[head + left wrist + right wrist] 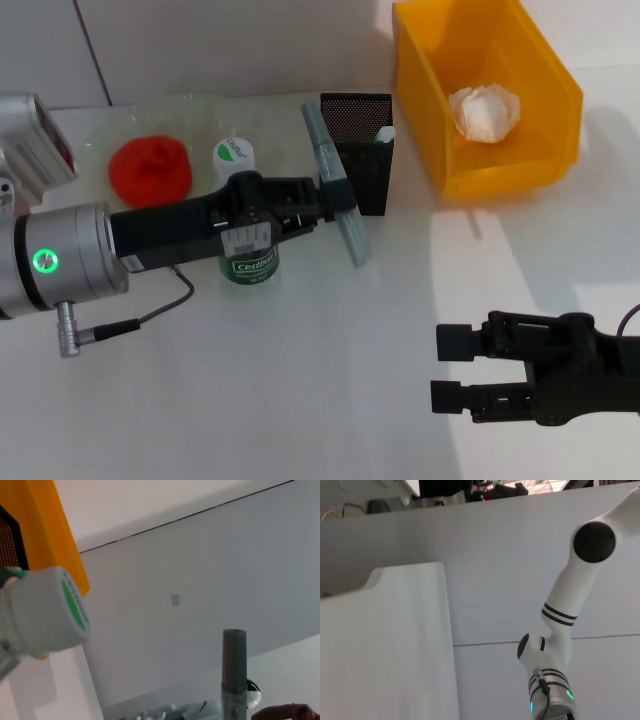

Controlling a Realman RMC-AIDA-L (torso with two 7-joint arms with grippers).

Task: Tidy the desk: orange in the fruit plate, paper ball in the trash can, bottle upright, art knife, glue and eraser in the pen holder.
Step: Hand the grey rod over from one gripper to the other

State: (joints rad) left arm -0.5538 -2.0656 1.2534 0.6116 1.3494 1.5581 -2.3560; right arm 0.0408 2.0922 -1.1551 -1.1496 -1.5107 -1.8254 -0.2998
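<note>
The left hand [335, 205] grips a slim grey art knife [334, 185], long axis seemingly steeply tilted, beside the black mesh pen holder [362, 150]. The open, empty right hand [455, 370] hovers over bare white worktop [330, 380].

Head view: bright, even illumination on the desk [300, 400]; a brighter patch lies beside the trash can [487, 95], whose shadow falls on the desk beside it. The pen holder [360, 150] casts a faint shadow. Left wrist view: the bottle [45, 612] cap is close and soft-focused. Right wrist view: flat, diffuse light, no glare.
</note>
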